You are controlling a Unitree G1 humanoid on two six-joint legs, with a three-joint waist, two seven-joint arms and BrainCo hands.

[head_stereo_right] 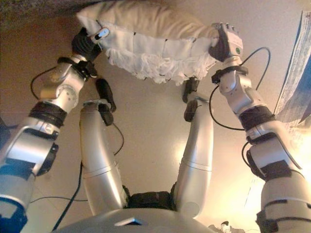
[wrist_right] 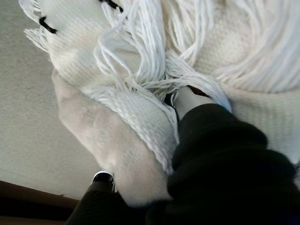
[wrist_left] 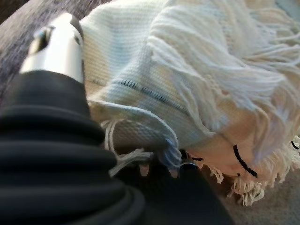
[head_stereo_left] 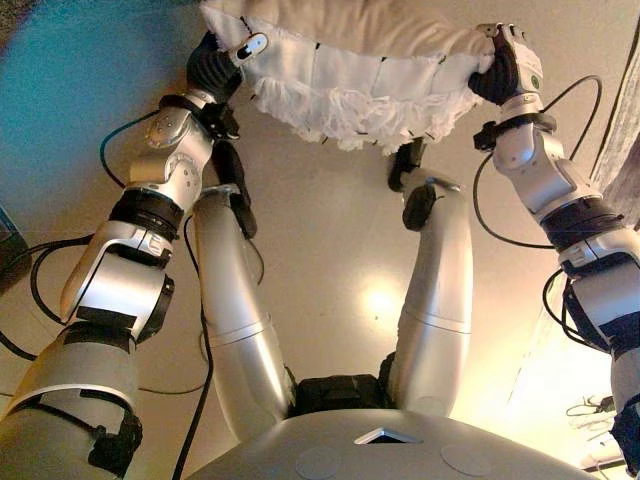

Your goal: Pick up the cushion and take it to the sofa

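Observation:
A cream cushion [head_stereo_left: 350,70] with a white fringe along its lower edge hangs in the air above the beige floor, between both hands. My left hand [head_stereo_left: 215,65] is just closing on its left end. In the left wrist view the thumb [wrist_left: 56,51] lies on top of the cushion [wrist_left: 187,70] and the fingertips are under the cloth. My right hand [head_stereo_left: 510,65] grips the right end. In the right wrist view its thumb is buried in the fringe of the cushion [wrist_right: 140,103], with a fingertip [wrist_right: 103,177] beneath it.
A dark grey speckled surface [head_stereo_right: 29,12] runs along the far edge beyond the cushion. A pale blue-striped cloth [head_stereo_right: 296,73] hangs at the right side. Beige floor [head_stereo_left: 330,250] spreads below the cushion.

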